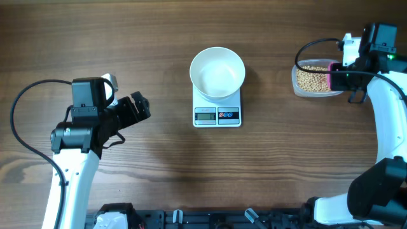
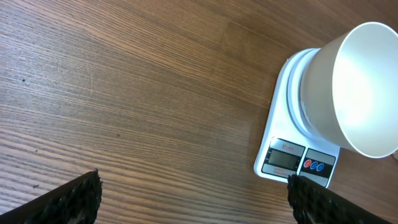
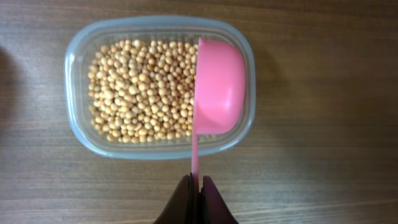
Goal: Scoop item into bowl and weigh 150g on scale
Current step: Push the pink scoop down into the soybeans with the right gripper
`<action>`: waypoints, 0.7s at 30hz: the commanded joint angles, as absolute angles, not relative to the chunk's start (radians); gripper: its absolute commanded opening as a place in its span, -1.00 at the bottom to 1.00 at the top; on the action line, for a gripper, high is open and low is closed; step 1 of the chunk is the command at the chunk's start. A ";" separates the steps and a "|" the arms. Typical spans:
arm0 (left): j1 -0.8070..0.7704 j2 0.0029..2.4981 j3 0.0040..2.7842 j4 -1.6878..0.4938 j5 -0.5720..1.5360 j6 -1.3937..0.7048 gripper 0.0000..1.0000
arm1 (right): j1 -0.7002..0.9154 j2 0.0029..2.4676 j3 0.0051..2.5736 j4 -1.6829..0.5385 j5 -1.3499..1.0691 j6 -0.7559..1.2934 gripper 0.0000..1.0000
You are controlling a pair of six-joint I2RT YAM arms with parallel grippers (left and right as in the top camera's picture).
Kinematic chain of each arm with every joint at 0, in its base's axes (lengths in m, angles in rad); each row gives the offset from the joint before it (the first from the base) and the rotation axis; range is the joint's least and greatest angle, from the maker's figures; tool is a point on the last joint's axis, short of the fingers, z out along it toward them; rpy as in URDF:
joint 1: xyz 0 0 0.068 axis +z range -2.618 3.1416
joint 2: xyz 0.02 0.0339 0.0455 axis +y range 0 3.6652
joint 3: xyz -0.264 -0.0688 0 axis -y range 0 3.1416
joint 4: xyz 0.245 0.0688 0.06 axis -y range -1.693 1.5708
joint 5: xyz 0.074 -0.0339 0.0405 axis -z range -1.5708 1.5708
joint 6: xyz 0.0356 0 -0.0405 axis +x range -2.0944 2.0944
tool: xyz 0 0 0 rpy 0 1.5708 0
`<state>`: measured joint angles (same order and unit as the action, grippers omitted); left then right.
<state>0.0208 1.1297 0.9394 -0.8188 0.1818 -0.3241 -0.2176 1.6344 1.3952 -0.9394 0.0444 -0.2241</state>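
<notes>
Pink scoop [image 3: 217, 87] over the beans [image 3: 140, 90]
The right gripper [image 3: 196, 186] pinches the scoop handle; left gripper [image 2: 196, 199] wide apart, empty; bowl [image 1: 217, 72] sits on scale [image 1: 217, 116]

Overhead: straight down from high above the table [image 1: 159, 172], scale [image 1: 217, 116] mid-frame, much of the tabletop within view. Left wrist: low, slanted, from left of the scale, close to the table; scale and bowl [image 2: 348, 87] shared with overhead. Right wrist: near, straight down on the container [image 3: 78, 62] right of the scale, likewise shared with overhead.
</notes>
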 commanded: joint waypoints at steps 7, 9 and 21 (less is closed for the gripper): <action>0.026 1.134 0.935 -0.820 0.194 -0.330 1.00 | -0.215 1.684 1.379 -0.925 -0.001 -0.208 -0.91; 0.026 1.134 0.935 -0.820 0.194 -0.330 1.00 | -0.215 1.707 1.379 -0.927 -0.001 -0.206 -0.91; 0.026 1.134 0.935 -0.820 0.194 -0.330 1.00 | -0.215 1.717 1.379 -0.936 -0.094 -0.198 -0.91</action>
